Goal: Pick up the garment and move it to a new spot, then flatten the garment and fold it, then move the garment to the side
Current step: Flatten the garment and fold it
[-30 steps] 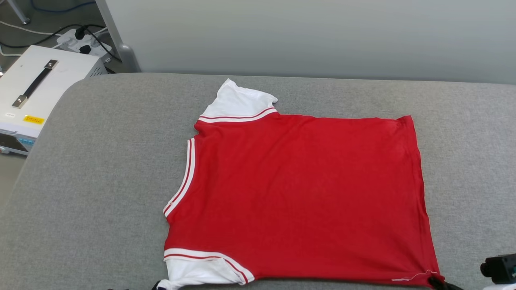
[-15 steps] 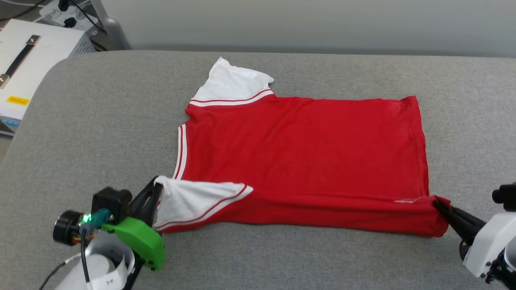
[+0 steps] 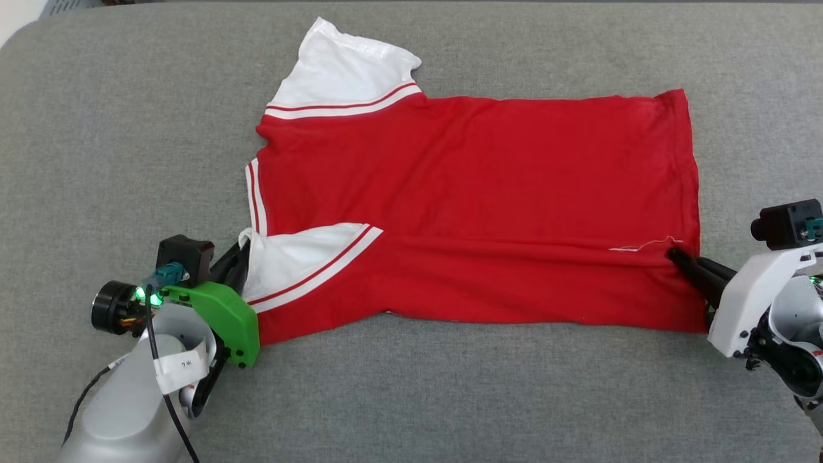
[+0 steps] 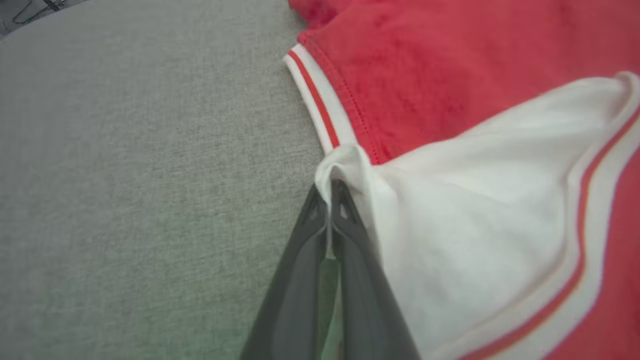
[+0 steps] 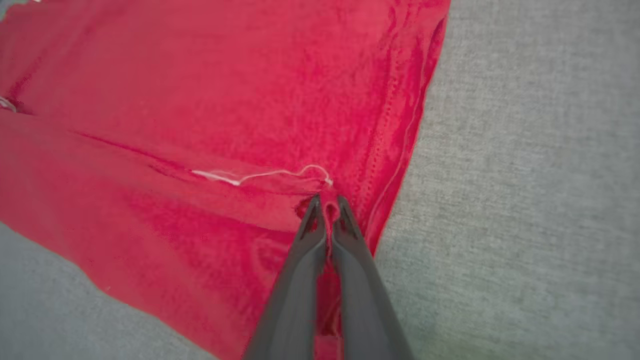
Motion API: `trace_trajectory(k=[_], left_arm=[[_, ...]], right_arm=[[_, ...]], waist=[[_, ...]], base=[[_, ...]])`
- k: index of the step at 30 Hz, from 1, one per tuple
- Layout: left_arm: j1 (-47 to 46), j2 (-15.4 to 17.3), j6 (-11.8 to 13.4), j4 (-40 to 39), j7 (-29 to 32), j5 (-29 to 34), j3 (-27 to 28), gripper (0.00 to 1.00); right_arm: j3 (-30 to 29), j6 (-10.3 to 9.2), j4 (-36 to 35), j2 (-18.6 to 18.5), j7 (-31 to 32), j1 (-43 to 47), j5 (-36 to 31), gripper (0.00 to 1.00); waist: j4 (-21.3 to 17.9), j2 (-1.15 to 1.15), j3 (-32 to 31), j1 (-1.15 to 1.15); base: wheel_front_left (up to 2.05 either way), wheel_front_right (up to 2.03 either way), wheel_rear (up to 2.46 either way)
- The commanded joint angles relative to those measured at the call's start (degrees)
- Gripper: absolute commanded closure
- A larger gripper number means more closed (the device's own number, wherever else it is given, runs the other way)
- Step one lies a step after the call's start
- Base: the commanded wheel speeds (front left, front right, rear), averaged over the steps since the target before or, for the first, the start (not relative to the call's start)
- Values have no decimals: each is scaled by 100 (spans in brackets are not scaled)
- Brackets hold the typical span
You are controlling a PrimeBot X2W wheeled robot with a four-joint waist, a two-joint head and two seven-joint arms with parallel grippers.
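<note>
The grey pad was big and soft; the shirt lay on its middle, plain red side up, with its near edge turned over onto itself; the left arm reached in from the near left, slanting up and right; the right arm reached in from the right, pointing left; the left gripper was pinched tight on the tip of the white sleeve; the right gripper was pinched tight on the red bottom corner, beside a loose white thread.
</note>
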Motion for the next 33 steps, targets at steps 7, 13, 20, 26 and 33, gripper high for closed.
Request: trace_trajectory(k=[7, 13, 20, 26, 33], left_arm=[[-230, -310, -217, 934, -440, -33, -214, 91], [-364, -279, -267, 1046, -689, -62, -154, 0], [-592, 131, -307, 491, -520, -186, -56, 0], [-871, 556, -333, -321, 1450, -996, -391, 0], [-965, 1085, -336, -1128, 4084, -2291, -936, 0]], right_arm=[[298, -4, 477, 113, -311, -191, 0, 100], [240, -4, 315, -23, -767, 6, 92, 0], [-111, -4, -215, -285, -979, 390, 66, 0], [-445, -4, -574, -309, -778, 651, -91, 0], [-721, -4, -805, -135, -441, 795, -290, 0]], waist=[[33, 0, -34, 0], [142, 0, -395, 0], [197, 0, -759, 0], [233, 0, -902, 0], [207, 0, -831, 0]], base=[[0, 0, 0], [0, 0, 0], [0, 0, 0], [0, 0, 0], [0, 0, 0]])
